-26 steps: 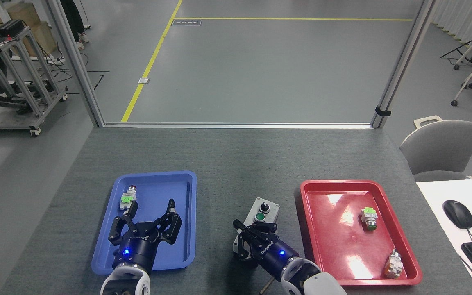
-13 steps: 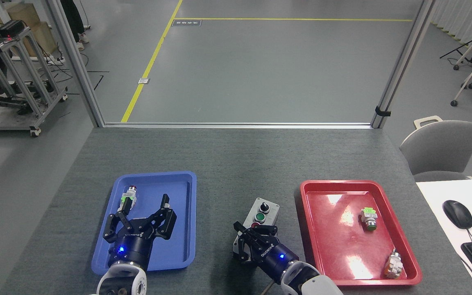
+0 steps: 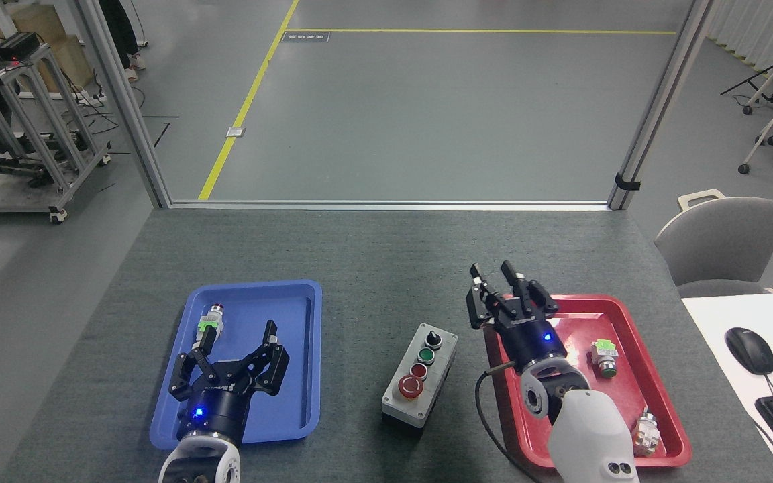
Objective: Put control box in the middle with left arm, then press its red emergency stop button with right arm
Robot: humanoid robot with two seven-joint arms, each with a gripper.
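A dark grey felt table [image 3: 373, 268] fronts a grey floor with yellow lines, and the control box [image 3: 420, 371] sits mid-table between the trays, its red emergency stop button [image 3: 410, 387] at 6 o'clock. The left gripper [image 3: 235, 342] hovers splayed and empty over the blue tray [image 3: 292, 402], beside a silver push-button [image 3: 210, 323]. The right gripper [image 3: 504, 285], fingers parted around nothing, hangs at the red tray's [image 3: 668, 429] 11 o'clock corner; two push-buttons [image 3: 604, 357] lie inside.

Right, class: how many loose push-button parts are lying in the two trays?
3. One push-button part lies in the blue tray, partly behind the left gripper. Two lie in the red tray; the right arm may hide more.
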